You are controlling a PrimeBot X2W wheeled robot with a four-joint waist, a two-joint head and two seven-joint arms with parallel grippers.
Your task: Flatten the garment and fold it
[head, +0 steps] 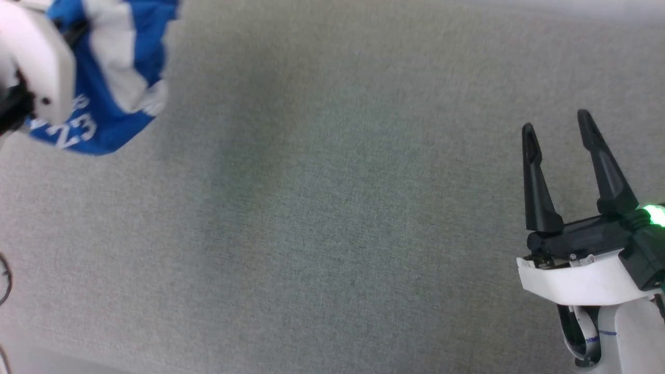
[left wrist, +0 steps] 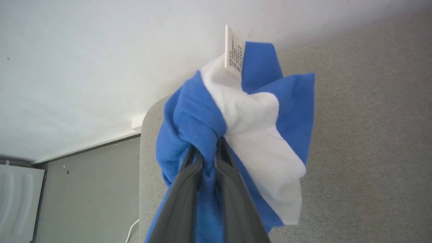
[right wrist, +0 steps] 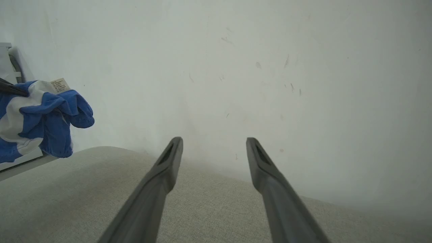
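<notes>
Now the left end effector clamps the bunched garment above the worktop; the right end effector, spread empty, should take its hem.

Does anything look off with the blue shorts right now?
Yes: the garment is a crumpled wad, not flat, pinched in the left gripper with its label sticking out. The right gripper is open and empty, well apart from it.

The right hand has two long, tapering black fingers on a black block, set in a glossy white wrist shell beside a glowing green light. The left hand has matching dark grey fingers and a white arm casing.
</notes>
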